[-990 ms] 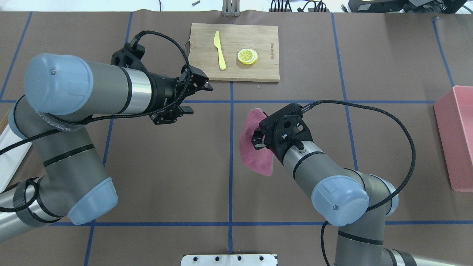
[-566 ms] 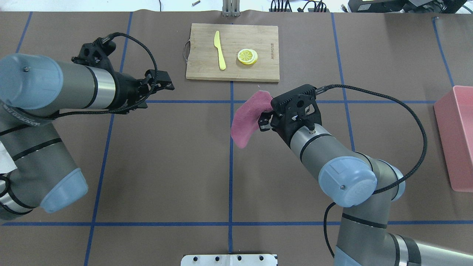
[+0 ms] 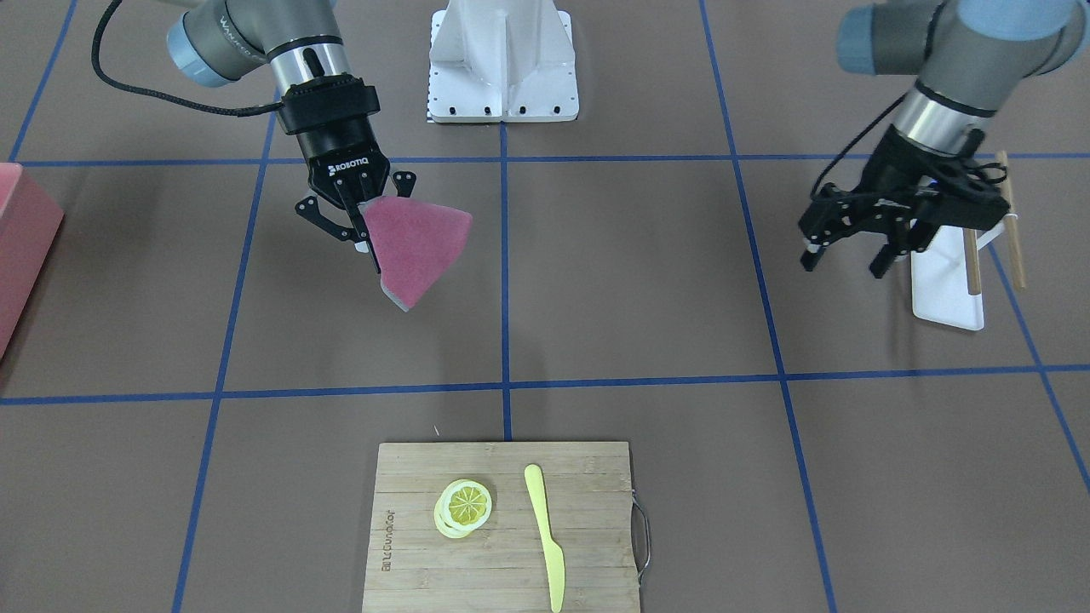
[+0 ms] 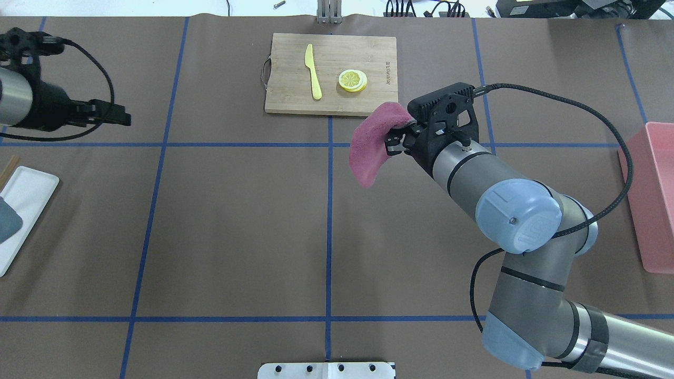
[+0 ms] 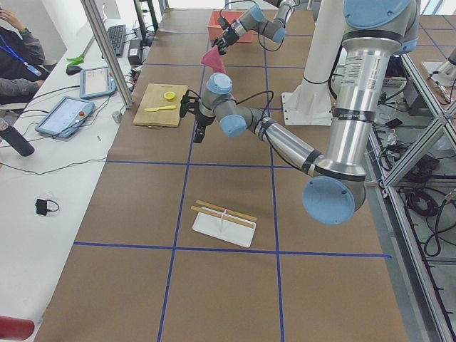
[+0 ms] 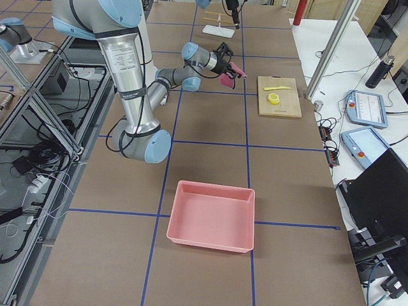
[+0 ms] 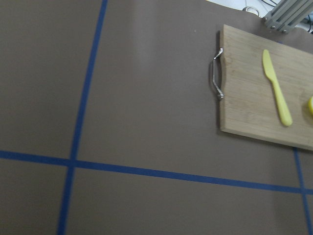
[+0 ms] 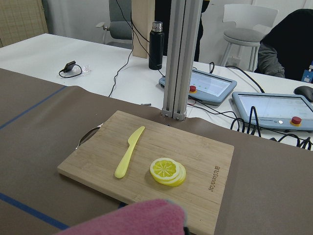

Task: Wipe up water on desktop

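Observation:
The desktop (image 4: 237, 221) is a matte brown tabletop crossed by blue tape lines; I can make out no water on it. My right gripper (image 4: 397, 141) is shut on a pink cloth (image 4: 367, 150), which hangs folded above the table just in front of the cutting board. In the front-facing view the same gripper (image 3: 362, 228) holds the cloth (image 3: 419, 241) clear of the surface. The cloth's edge (image 8: 132, 220) shows at the bottom of the right wrist view. My left gripper (image 3: 841, 266) stands open and holds nothing, far out on the left side (image 4: 118, 115).
A bamboo cutting board (image 4: 379, 58) at the far middle carries a yellow knife (image 4: 314, 71) and lemon slices (image 4: 353, 80). A pink bin (image 4: 653, 200) sits at the right edge. A white tray (image 4: 31, 192) with chopsticks lies at the left edge.
The right gripper kept hold of the pink cloth and carried it toward the cutting board. The left arm swung away to the far left, still open.

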### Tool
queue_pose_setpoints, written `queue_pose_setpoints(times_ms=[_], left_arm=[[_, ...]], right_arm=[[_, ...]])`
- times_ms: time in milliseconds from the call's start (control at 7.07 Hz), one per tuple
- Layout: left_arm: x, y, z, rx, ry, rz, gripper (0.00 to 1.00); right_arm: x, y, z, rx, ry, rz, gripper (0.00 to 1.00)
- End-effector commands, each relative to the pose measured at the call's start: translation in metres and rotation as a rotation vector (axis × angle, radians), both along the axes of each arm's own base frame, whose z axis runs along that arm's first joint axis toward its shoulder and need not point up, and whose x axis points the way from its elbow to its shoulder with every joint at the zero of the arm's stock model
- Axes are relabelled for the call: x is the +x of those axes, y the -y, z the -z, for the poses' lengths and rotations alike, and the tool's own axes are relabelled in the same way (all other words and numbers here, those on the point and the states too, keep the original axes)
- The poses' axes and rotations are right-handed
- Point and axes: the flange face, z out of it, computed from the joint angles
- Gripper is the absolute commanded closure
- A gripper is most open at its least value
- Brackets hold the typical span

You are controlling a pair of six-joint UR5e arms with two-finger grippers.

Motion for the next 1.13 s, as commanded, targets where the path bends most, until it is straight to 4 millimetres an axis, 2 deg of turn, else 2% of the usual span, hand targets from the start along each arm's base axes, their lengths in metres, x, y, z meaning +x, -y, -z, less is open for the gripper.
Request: queue_pose_setpoints(times_ms=[0, 141, 283, 424, 566, 707, 849, 990], left_arm=[[-0.116, 0.028, -0.087, 0.130, 0.250, -0.119, 0.02], [-0.175, 0.037, -0.123, 0.142, 0.369, -0.188, 0.02], [-0.234, 0.036, -0.154, 0.111, 0.440, -0.237, 0.02], [-0.288, 0.030, -0.184, 0.056, 0.430, -0.208, 0.02], [-0.322, 0.024, -0.228, -0.025, 0.298, -0.181, 0.02], [-0.335, 0.020, -0.248, -0.055, 0.262, -0.165, 0.01], [-0.337, 0.018, -0.249, -0.055, 0.261, -0.162, 0.02], [-0.337, 0.015, -0.253, -0.064, 0.259, -0.162, 0.02]], right_arm=[[0.006, 0.006, 0.000, -0.080, 0.076, 0.052, 1.00], [0.014, 0.000, 0.001, -0.126, 0.044, 0.063, 1.00], [0.025, -0.008, 0.006, -0.203, -0.047, 0.068, 1.00], [0.034, -0.014, 0.005, -0.282, -0.124, 0.060, 1.00], [0.033, -0.009, -0.009, -0.325, -0.185, 0.045, 1.00], [0.035, -0.006, -0.034, -0.365, -0.228, 0.048, 1.00], [0.029, 0.009, -0.071, -0.430, -0.289, 0.052, 1.00], [0.024, 0.027, -0.097, -0.461, -0.342, 0.031, 1.00]])
